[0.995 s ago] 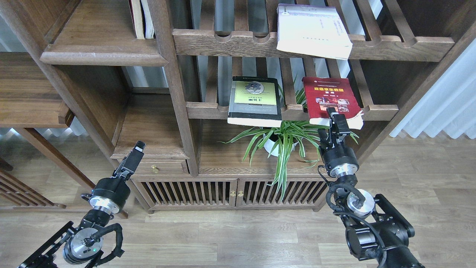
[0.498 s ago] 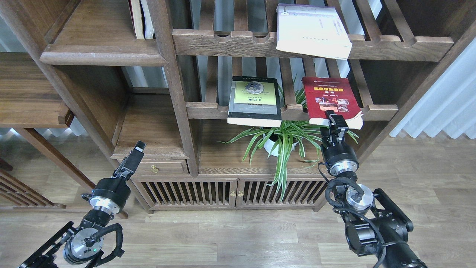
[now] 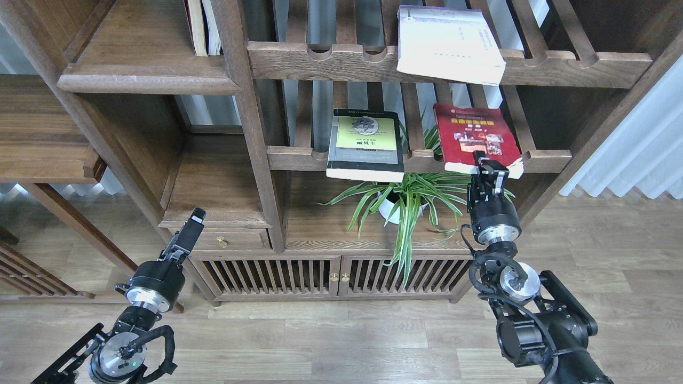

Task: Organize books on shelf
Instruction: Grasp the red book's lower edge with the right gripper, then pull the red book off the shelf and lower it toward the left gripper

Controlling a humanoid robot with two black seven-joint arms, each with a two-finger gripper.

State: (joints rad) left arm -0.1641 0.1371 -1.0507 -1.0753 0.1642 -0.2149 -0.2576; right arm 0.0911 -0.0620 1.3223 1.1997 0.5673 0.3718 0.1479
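Dark-brown walnut-toned wood is filling the view: a tall shelving unit with slatted racks and one solid plank shelf (image 3: 144, 80) at the upper left, its thick rounded lip facing out. Two upright books (image 3: 204, 26) are standing at the right end of that plank.

The red book (image 3: 475, 136) is lying on the middle slatted rack (image 3: 427, 157), its near edge hanging over the scalloped front rail. The right pincer (image 3: 488, 166) is reaching up to that overhanging edge and its fingers are closing on the book's front edge, one fingertip showing pale against the pages.

The black-grey book (image 3: 365, 141) with the yellow-green panel is lying flat on the same rack, left of the red one and apart from it, also jutting past the rail. The white book (image 3: 448, 42) is resting on the upper slatted rack (image 3: 331, 61), tilted, its corner overhanging.

A spider plant (image 3: 405, 200) in a white pot is sitting below the two lower books.

The left pincer (image 3: 193, 226) is hovering low in front of the small drawer (image 3: 227, 240), well away from all books; its fingers are looking pressed together, holding nothing.
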